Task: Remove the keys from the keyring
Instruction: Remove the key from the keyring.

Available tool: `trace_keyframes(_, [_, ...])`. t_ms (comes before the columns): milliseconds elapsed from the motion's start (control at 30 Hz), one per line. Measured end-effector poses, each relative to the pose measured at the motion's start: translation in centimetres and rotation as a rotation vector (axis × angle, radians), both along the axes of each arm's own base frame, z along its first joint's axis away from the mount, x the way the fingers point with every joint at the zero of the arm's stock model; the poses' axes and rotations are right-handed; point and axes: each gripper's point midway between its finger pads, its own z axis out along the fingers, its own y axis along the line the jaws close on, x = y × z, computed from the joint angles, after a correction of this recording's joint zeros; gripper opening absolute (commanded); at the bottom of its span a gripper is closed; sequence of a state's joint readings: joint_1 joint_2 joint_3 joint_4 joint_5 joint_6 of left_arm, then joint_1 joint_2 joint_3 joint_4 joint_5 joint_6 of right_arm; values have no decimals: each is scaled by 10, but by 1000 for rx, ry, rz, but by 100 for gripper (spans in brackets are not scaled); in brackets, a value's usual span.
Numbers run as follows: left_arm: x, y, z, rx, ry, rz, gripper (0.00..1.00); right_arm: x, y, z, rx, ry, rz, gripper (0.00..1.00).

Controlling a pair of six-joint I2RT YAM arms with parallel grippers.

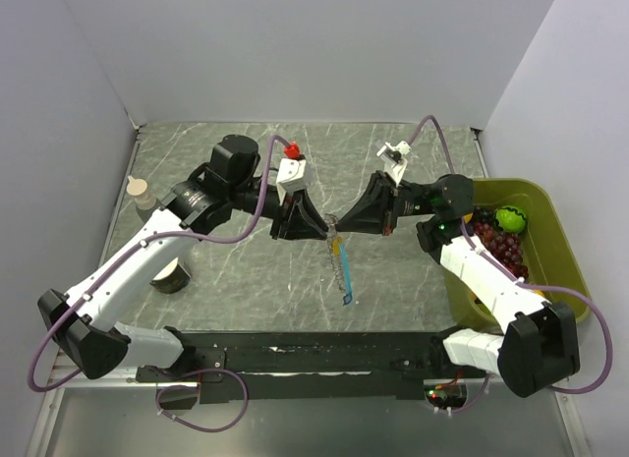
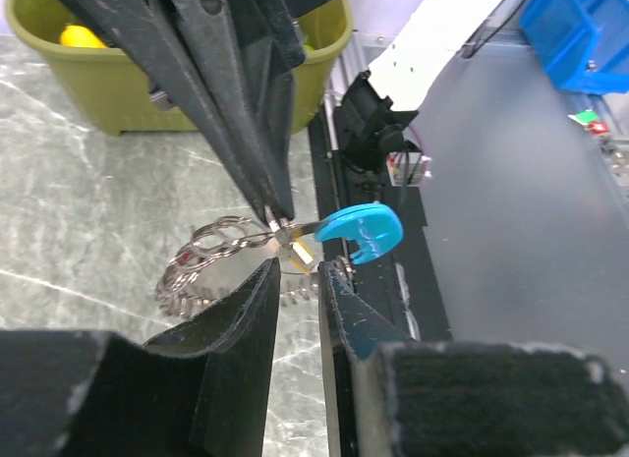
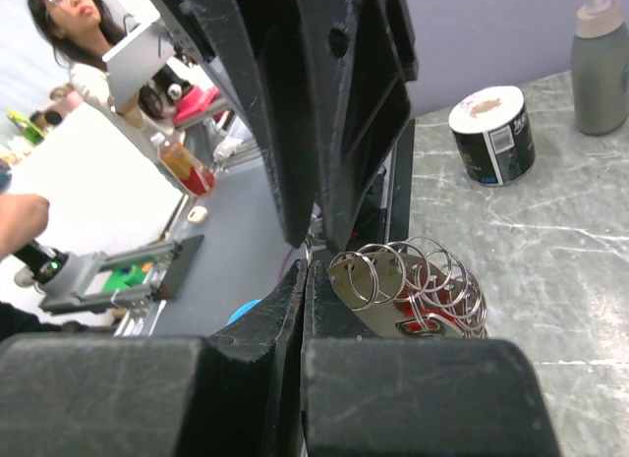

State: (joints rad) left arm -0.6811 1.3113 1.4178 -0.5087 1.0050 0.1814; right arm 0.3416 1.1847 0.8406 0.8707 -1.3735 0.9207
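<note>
— Holding anything, is the right hand (image 3: 307, 272)?
— Yes, it is clenched on the keyring (image 2: 211, 253), between both hands above the bench (image 1: 236, 280).
— And the left hand (image 2: 298, 272)?
— Its fingers stand narrowly apart at the keyring's links. I cannot tell if it is grasping. The blue key (image 2: 359, 231) sticks out beside them, and the strip (image 1: 343, 270) dangles below.

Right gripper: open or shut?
Shut on the keyring: right wrist view shows the right gripper fingers meeting without a gap, pinching a ring.
</note>
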Motion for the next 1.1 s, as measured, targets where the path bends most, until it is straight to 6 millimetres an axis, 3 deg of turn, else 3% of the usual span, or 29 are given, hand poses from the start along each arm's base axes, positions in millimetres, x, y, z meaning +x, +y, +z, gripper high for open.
trace_keyframes(167, [-1,-3,-1,-4,27,-21,33,0,0,1,10,6,-6,0])
trace_keyframes(733, [0,-7,3,-20,61,-25,31,8,2,1,24,-14,-42,0])
trace_keyframes(933, [4,-10,2,-22,75,-18,25,8,2,-2,25,-15,-48,0])
trace_keyframes(967, [5,-10,2,-21,78,-16,18,8,2,-3,24,-15,-48,0])
trace_keyframes(1100, [8,-12,0,-18,93,-5,6,7,1,-4,24,-16,-49,0])
